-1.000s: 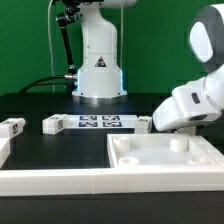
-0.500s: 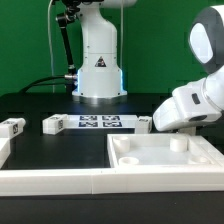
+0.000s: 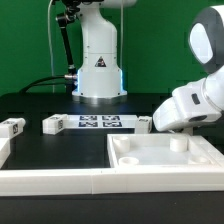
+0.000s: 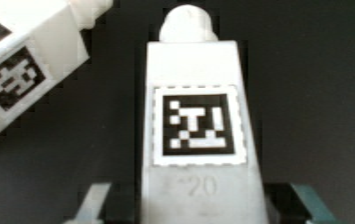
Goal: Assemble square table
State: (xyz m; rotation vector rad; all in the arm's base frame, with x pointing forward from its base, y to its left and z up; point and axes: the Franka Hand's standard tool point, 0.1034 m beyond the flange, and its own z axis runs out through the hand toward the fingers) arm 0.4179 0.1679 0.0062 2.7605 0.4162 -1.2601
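**Wrist view: fingers astride a leg**

The leg (image 4: 195, 120) lies flat on the black counter (image 4: 316, 80). Its tag (image 4: 195, 122) faces the camera, and a rounded peg (image 4: 188, 20) sits at its far end. The fingers (image 4: 103, 206) stand one on each side of the leg's near end, the gap between them little wider than the leg, if at all. Whether they press its sides cannot be told. A tagged part (image 4: 23, 70) lies near the leg with a strip of dark counter between them.

In the exterior view the arm (image 3: 192, 105) reaches down at the exterior view's right, and its bulk hides the fingers. Just beside its lower end a small tagged piece (image 3: 143, 123) rests on the counter; whether this is the same leg cannot be told. The marker board (image 3: 100, 122) lies next toward the exterior view's left, in front of the base (image 3: 98, 70). Further left lie a second leg (image 3: 55, 124) and a third leg (image 3: 12, 127), apart from each other. The slab (image 3: 150, 162) lies rim up in the foreground, in front of the arm. A long white rail (image 3: 50, 180) runs from the slab's side to the exterior view's left edge.
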